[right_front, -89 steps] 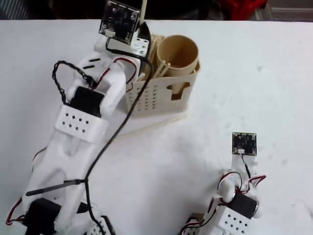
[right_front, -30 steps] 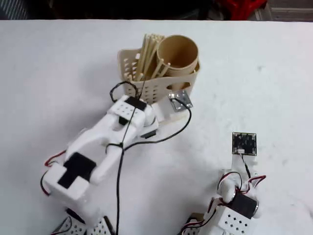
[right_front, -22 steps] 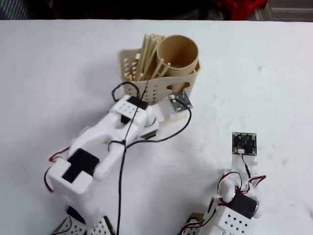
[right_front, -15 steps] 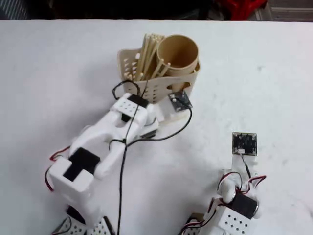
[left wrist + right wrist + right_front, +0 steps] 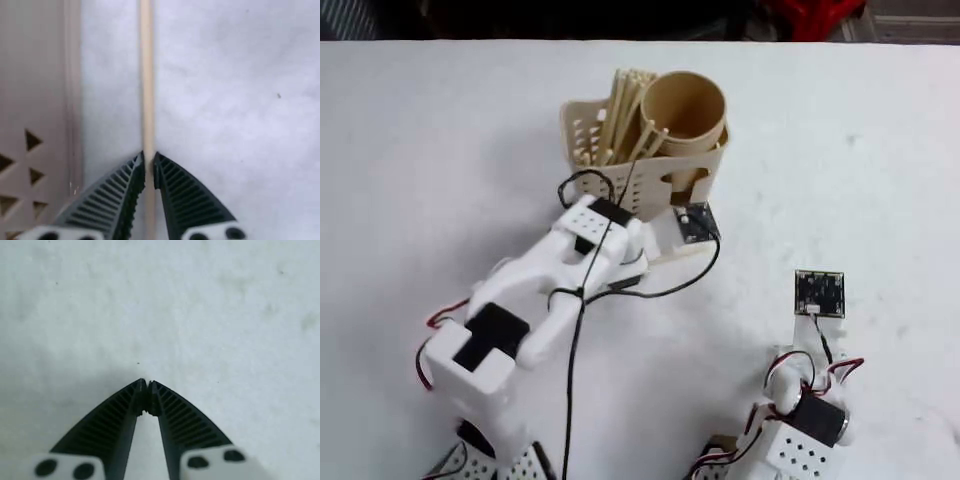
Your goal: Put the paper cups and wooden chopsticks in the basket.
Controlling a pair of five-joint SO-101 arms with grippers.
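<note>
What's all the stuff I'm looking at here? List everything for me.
table: one, white, under everything.
basket: one, cream, far middle of the table.
cups: two nested, it seems, tan, in the basket.
chopsticks: several, pale wood, standing in the basket beside the cups.
loose chopstick: one, pale wood, on the table beside the basket.
left arm: one, white, at the basket's near side.
left claw: one, black, shut on the loose chopstick.
right arm: one, white, at the table's near edge.
right claw: one, black, shut, over bare table.
</note>
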